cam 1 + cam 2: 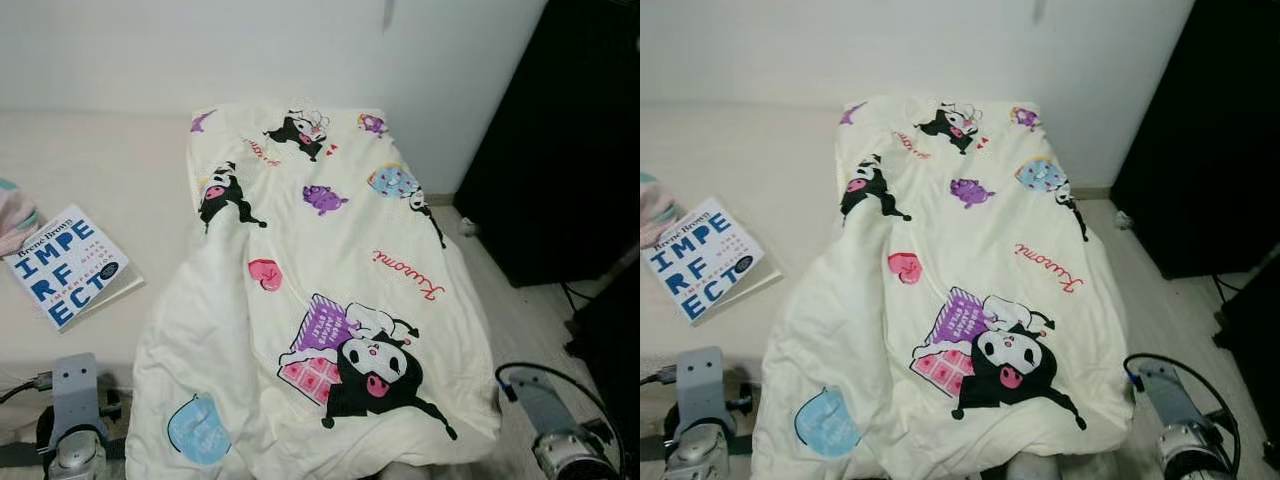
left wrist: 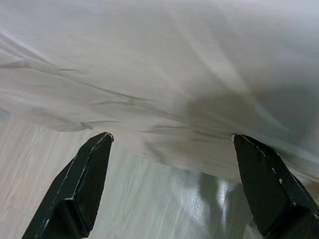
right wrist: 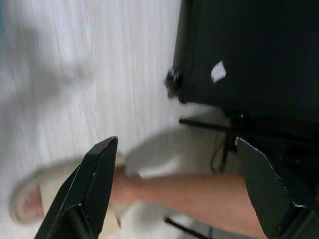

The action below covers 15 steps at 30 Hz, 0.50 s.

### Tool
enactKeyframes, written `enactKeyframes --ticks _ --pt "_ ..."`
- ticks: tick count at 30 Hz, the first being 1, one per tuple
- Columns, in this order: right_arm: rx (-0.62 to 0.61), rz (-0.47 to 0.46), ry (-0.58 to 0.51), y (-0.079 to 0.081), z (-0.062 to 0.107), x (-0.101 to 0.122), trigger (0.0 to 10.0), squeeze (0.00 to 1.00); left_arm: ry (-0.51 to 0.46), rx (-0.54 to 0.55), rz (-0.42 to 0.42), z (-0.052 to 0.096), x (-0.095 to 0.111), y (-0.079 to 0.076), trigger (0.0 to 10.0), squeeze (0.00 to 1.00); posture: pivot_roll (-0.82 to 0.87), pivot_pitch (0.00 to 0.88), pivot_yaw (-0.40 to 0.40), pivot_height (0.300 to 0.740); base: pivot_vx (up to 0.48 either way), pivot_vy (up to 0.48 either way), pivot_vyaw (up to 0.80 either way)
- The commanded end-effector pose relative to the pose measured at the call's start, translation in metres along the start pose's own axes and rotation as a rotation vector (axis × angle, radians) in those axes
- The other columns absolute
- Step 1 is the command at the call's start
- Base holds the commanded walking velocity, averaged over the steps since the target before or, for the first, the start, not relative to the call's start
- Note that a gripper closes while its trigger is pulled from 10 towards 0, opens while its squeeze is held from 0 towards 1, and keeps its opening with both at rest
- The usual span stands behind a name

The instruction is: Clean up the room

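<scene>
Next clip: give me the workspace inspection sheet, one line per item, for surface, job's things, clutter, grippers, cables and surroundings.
Surface: pale bed against a white wall, pale wood-look floor beside it.
Job's things: cream cartoon-print blanket, rumpled, draped down the bed with its near end hanging over the edge; blue-lettered book lying flat on the bed at the robot's left.
Clutter: pink-and-teal fabric at the bed's left edge, too cropped to identify.
Grippers: left gripper open, pointing at the bed sheet hanging above the floor; right gripper open over the floor.
Cables: black cable looping at the right arm.
Surroundings: black furniture on the right; a person's leg in a pale slipper.
</scene>
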State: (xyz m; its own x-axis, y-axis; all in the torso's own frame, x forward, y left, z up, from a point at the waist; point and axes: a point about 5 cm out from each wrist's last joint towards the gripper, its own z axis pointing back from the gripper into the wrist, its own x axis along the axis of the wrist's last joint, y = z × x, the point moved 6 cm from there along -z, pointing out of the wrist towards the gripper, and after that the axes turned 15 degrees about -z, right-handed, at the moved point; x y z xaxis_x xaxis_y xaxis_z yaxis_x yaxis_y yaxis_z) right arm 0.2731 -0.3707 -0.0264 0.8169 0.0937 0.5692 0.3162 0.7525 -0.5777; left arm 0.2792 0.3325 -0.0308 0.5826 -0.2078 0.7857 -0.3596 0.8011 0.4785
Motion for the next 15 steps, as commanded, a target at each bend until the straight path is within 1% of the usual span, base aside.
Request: enactKeyframes --ticks 1,2,3,4,5,7,8,9,10,11,13,14,15 --pt "-0.014 -0.098 -0.057 -0.009 -0.001 0.018 10.0 0.0 0.018 -0.029 -0.022 0.004 -0.01 -0.008 10.0 0.0 -0.07 0.099 -0.076 0.493 0.0 0.0 0.0" --pt "-0.014 -0.098 -0.057 -0.009 -0.001 0.018 10.0 0.0 0.018 -0.029 -0.022 0.004 -0.01 -0.008 10.0 0.0 -0.07 0.099 -0.076 0.493 0.0 0.0 0.0" --pt "-0.008 -0.149 -0.115 -0.01 0.0 0.035 10.0 0.0 0.022 -0.03 -0.022 0.005 -0.01 -0.009 10.0 0.0 -0.08 0.096 -0.074 0.493 0.0 0.0 0.0" --pt "-0.008 -0.149 -0.115 -0.01 0.0 0.035 10.0 0.0 0.022 -0.03 -0.022 0.005 -0.01 -0.009 10.0 0.0 -0.08 0.096 -0.074 0.493 0.0 0.0 0.0" --pt "0.028 -0.217 -0.182 -0.006 0.003 0.055 10.0 0.0 0.03 -0.028 -0.018 0.005 -0.012 -0.009 10.0 0.0 -0.08 0.091 -0.074 0.493 0.0 0.0 0.0" --pt "0.028 -0.217 -0.182 -0.006 0.003 0.055 10.0 0.0 0.03 -0.028 -0.018 0.005 -0.012 -0.009 10.0 0.0 -0.08 0.091 -0.074 0.493 0.0 0.0 0.0" --pt "0.115 -0.28 -0.241 0.009 0.009 0.074 10.0 0.0 0.039 -0.014 -0.007 0.004 -0.012 -0.007 10.0 0.0 -0.08 0.086 -0.074 0.493 0.0 0.0 0.0" --pt "0.115 -0.28 -0.241 0.009 0.009 0.074 10.0 0.0 0.039 -0.014 -0.007 0.004 -0.012 -0.007 10.0 0.0 -0.08 0.086 -0.074 0.493 0.0 0.0 0.0" --pt "0.237 -0.315 -0.265 0.037 0.018 0.083 10.0 0.0 0.045 0.014 0.005 0.002 -0.011 -0.001 10.0 0.0 -0.07 0.077 -0.076 0.498 0.0 0.0 0.0" --pt "0.358 -0.332 -0.272 0.067 0.029 0.086 10.0 0.0 0.044 0.044 0.018 0.0 -0.007 0.006 10.0 0.0 -0.07 0.071 -0.077 0.503 0.0 0.0 0.0" --pt "0.358 -0.332 -0.272 0.067 0.029 0.086 10.0 0.0 0.044 0.044 0.018 0.0 -0.007 0.006 10.0 0.0 -0.07 0.071 -0.077 0.503 0.0 0.0 0.0" --pt "0.43 -0.326 -0.265 0.089 0.037 0.085 10.0 0.0 0.04 0.065 0.028 -0.002 -0.003 0.01 10.0 0.0 -0.06 0.066 -0.078 0.507 0.0 0.0 0.0" --pt "0.43 -0.326 -0.265 0.089 0.037 0.085 10.0 0.0 0.04 0.065 0.028 -0.002 -0.003 0.01 10.0 0.0 -0.06 0.066 -0.078 0.507 0.0 0.0 0.0"
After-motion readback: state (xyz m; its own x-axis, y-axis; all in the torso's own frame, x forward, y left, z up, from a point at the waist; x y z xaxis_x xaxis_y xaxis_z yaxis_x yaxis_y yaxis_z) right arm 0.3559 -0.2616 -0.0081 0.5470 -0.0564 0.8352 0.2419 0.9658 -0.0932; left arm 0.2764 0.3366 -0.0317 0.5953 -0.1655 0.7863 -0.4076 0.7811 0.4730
